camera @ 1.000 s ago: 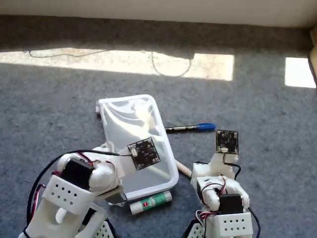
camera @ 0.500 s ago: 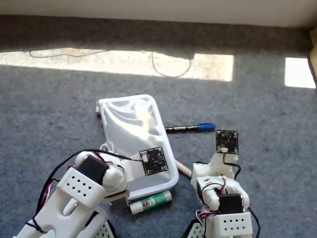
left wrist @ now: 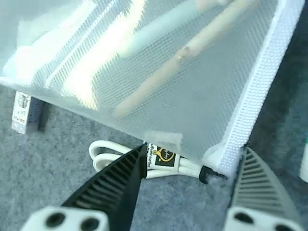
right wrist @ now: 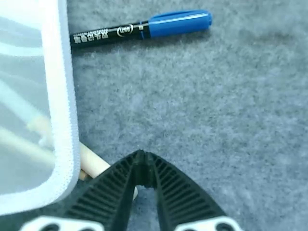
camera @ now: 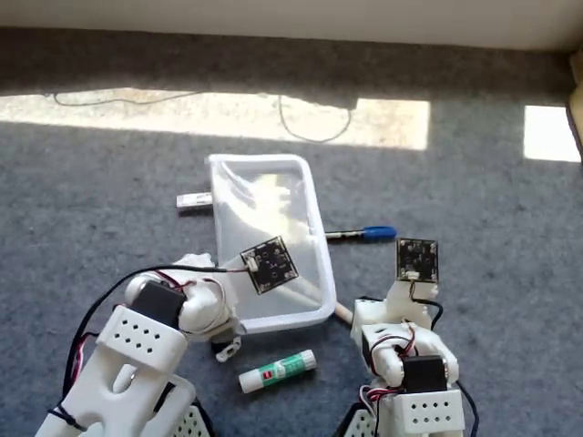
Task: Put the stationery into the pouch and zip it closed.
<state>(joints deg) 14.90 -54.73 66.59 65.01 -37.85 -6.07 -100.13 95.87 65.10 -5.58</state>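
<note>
The translucent white mesh pouch [camera: 264, 228] lies mid-table with pencil-like items under it. In the left wrist view my left gripper [left wrist: 195, 151] is open, its fingers either side of the pouch's near corner [left wrist: 226, 156] and a bundled white cable. A green-labelled glue stick [camera: 278, 370] lies apart from the pouch, on the near side. The blue-capped pen [camera: 351, 234] [right wrist: 144, 29] lies to the pouch's right. A wooden pencil end [right wrist: 94, 163] pokes out beside the pouch edge [right wrist: 65, 96]. My right gripper [right wrist: 143, 159] is shut and holds nothing, just short of that pencil.
A small white eraser-like block [camera: 193, 201] [left wrist: 24, 113] lies on the grey carpet left of the pouch. A thin cable [camera: 301, 118] runs across the sunlit strip at the back. Open carpet lies to the right and behind.
The pouch slid right and away, turning a little, which uncovered the small white block and left the glue stick lying apart. The left arm moved with it; the right arm stayed still.
</note>
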